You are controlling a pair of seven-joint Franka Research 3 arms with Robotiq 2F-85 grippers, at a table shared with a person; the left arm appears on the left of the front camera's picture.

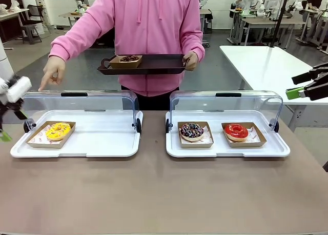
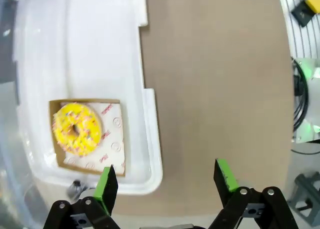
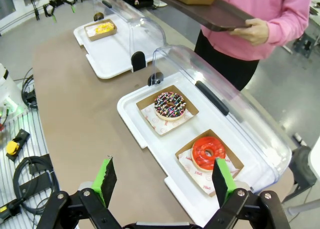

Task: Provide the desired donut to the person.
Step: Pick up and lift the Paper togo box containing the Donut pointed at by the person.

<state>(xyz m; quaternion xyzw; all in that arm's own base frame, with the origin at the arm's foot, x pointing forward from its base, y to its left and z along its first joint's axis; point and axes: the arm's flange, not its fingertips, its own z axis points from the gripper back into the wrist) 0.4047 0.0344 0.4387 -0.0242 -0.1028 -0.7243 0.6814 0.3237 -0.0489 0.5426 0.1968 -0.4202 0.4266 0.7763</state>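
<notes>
A yellow donut (image 1: 58,131), a red donut (image 1: 236,131), a dark sprinkled donut (image 1: 191,131), a pink sweatshirt (image 1: 148,24).

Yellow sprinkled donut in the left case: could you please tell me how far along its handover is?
Done: the clear lid is open, and the person's dark tray already carries one chocolate donut. In hand: the person's hand points toward the yellow sprinkled donut; the left gripper hovers open near it, empty. Left: probably lifting its cardboard box onto the tray.

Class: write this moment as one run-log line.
person's hand pointing toward yellow donut | left claw open, empty | right claw open, empty
</notes>
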